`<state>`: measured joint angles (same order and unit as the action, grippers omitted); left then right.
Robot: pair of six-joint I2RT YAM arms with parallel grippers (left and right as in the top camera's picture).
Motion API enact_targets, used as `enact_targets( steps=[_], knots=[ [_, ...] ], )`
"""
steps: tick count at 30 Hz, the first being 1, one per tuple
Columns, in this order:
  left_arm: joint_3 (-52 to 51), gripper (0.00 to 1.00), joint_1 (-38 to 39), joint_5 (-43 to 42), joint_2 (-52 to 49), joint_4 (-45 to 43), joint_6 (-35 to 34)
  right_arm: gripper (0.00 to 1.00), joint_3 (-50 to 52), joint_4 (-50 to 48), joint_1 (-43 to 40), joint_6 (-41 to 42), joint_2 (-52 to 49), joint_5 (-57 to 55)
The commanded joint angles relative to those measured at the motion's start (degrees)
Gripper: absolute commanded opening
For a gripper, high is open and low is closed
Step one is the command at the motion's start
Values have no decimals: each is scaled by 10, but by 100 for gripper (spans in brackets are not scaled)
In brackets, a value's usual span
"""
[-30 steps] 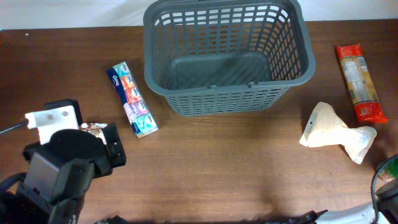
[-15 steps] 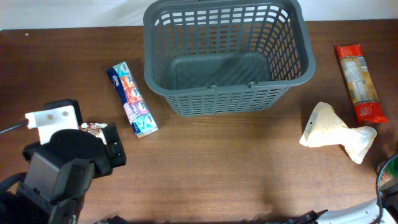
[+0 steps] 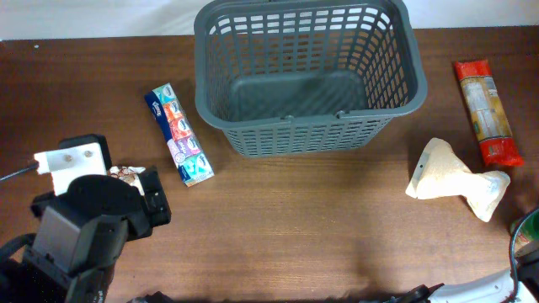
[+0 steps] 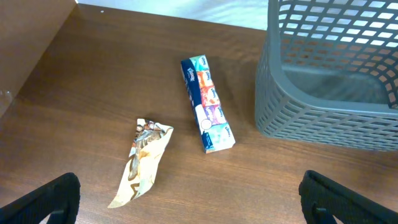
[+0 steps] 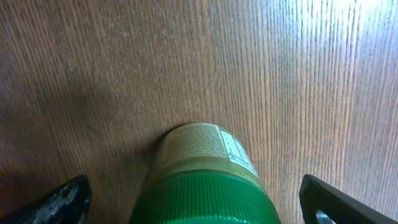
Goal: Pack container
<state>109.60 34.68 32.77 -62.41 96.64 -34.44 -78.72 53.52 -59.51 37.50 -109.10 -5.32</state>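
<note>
Table point(image 3: 320, 244) of dark brown wood carries every item.

At the near left corner, the left gripper point(image 4: 199, 210) hangs above the table with its two fingers spread wide apart and nothing between them. Ahead of it lies a crumpled snack wrapper point(image 4: 144, 163), flat on the wood and partly hidden under the arm in the overhead view. Just beyond and to the right of the wrapper lies a long multi-pack of pocket tissues point(image 3: 178, 135), blue with coloured panels, laid at a slant. Its near end is close to the wrapper but does not touch it.

The container point(image 3: 303, 139), a dark grey slotted shopping basket, stands upright at the far centre of the table, just right of the tissue pack and apart from it. Its solid floor is bare.

Right of the container, well apart from it, a cream paper bag point(image 3: 455, 179) with a twisted middle lies on its side. Beyond the bag, near the right edge, a long red and orange packet point(image 3: 487, 112) lies lengthwise.

At the near right corner, the right gripper point(image 5: 199, 208) has its fingers spread fully apart. A jar with a green lid point(image 5: 205, 186) sits between them, apparently upright; whether either finger touches it cannot be told.
</note>
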Motion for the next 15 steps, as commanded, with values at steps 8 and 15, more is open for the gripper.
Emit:
enact_targets(
  steps=[8, 15],
  knots=[
    [0, 99, -2, -1, -2, 0, 9, 98, 1, 9, 3, 21, -10, -2],
    [0, 100, -2, 0, -2, 0, 9, 99, 1, 11, 3, 24, -24, 0]
  ],
)
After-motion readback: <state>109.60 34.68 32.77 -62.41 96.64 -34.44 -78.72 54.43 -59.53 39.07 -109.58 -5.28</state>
